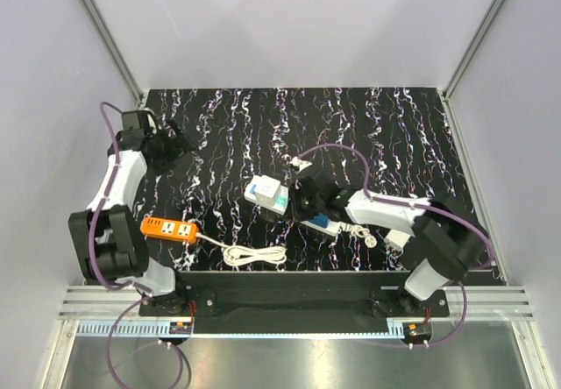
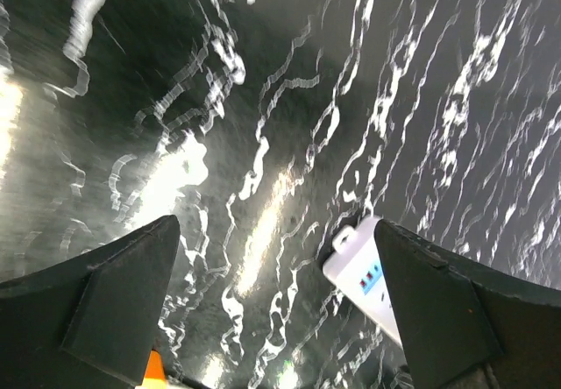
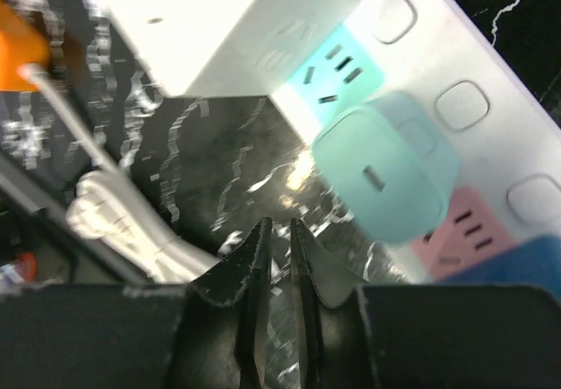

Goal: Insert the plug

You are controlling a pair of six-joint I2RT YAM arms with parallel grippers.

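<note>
The white power strip (image 1: 282, 207) lies slanted at the table's middle, and its far end also shows in the left wrist view (image 2: 358, 266). The blue plug (image 3: 524, 259) is on the strip beside a pink socket, mostly cut off by the frame edge; from above only a blue sliver (image 1: 323, 225) shows under my right arm. My right gripper (image 3: 279, 228) is shut with nothing in it, just off the strip's edge beside a pale teal cube (image 3: 386, 168). My left gripper (image 2: 273, 224) hangs open over bare table at the far left (image 1: 178, 140).
A white cube adapter (image 3: 219, 21) sits on the strip's far end (image 1: 263, 187). An orange socket block (image 1: 168, 228) with a coiled white cord (image 1: 254, 254) lies near the front edge, left of centre. Grey walls enclose the table.
</note>
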